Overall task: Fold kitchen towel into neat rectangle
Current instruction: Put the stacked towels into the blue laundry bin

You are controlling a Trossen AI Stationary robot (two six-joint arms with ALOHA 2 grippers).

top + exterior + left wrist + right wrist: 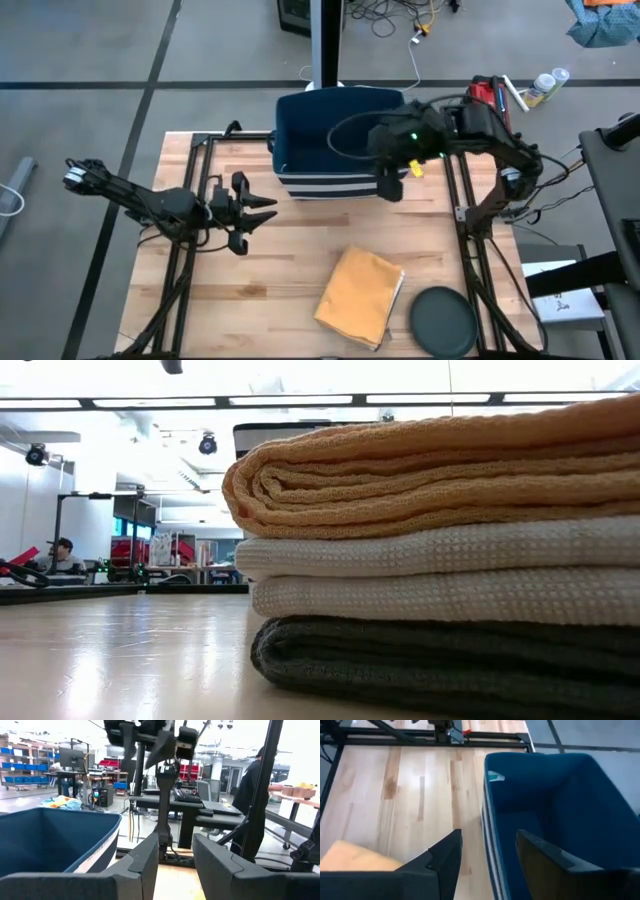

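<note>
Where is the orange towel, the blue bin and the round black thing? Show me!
orange towel point(360, 295): high view, middle of its folded top.
blue bin point(300, 115): high view, inside wall near the left rim.
round black thing point(444, 320): high view, centre of the dark disc beside the towel.

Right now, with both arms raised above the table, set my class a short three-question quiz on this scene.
1. True or false: the orange towel lies folded on the table.
2. Which gripper hangs over the blue bin? A) left gripper B) right gripper
3. Fill in: in the low view, the stack holds an orange, a white and a ____ towel.

Key: 1 true; 2 B; 3 dark grey.
</note>
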